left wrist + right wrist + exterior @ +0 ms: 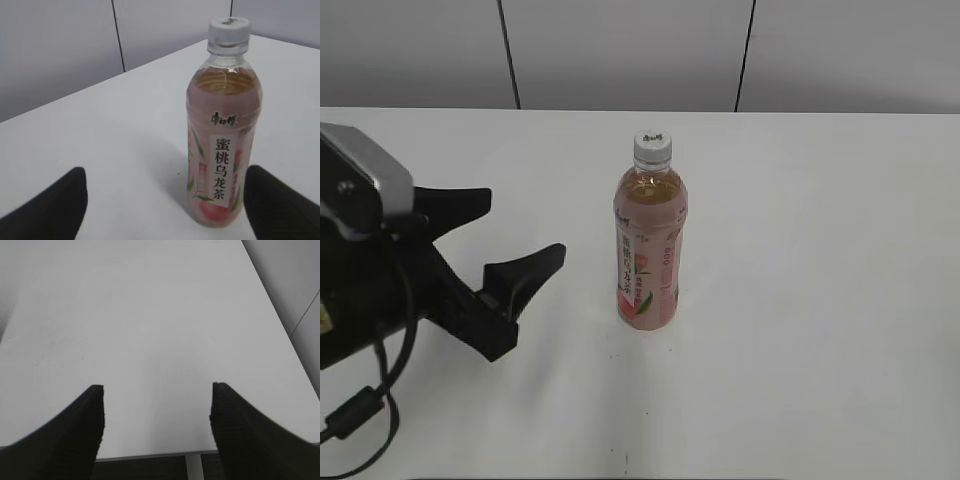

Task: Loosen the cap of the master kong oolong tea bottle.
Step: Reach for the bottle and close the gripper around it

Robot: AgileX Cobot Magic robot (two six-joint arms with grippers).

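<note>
The master kong oolong tea bottle stands upright mid-worktop, its white cap on. The left gripper, fingers spread and holding nothing, sits just left of it; the right gripper likewise gapes over bare worktop.

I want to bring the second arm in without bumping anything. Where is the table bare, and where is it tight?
Everything right of the bottle out to the table edge is bare, as is the strip behind it toward the wall. The right gripper sees only bare tabletop. It is tight on the left, where the open left gripper faces the bottle.
</note>
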